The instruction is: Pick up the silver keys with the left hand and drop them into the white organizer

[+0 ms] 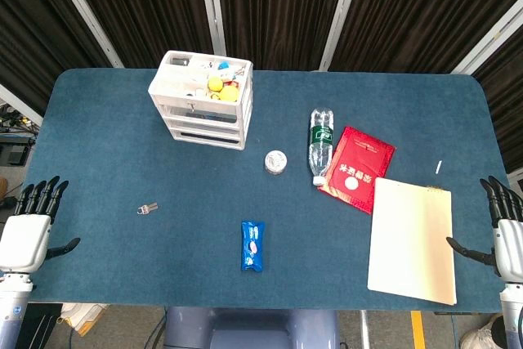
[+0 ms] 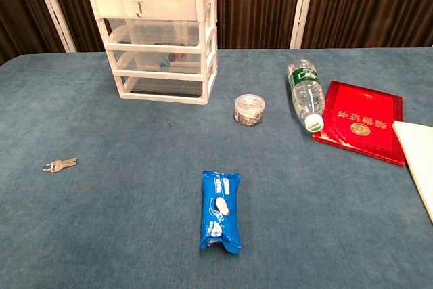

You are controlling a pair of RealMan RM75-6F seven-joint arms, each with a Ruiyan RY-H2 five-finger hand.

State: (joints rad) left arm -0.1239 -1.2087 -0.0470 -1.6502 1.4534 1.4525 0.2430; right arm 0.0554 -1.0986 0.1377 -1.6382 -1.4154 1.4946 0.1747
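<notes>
The silver keys [image 1: 147, 208] lie flat on the blue table, left of centre; in the chest view the keys [image 2: 59, 164] sit near the left edge. The white organizer [image 1: 202, 98] stands at the back left, a tiered drawer unit with small items in its open top tray; the chest view shows the organizer [image 2: 160, 40] from the front. My left hand [image 1: 31, 230] hovers at the table's front left corner, fingers spread, holding nothing, well left of the keys. My right hand [image 1: 505, 230] is at the right edge, fingers apart and empty. Neither hand appears in the chest view.
A blue snack packet [image 1: 252, 244] lies near the front centre. A small round jar [image 1: 276, 161], a plastic bottle [image 1: 321, 145] on its side, a red booklet [image 1: 357, 168] and a cream folder [image 1: 413, 239] occupy the right half. A small white stick [image 1: 438, 167] lies far right.
</notes>
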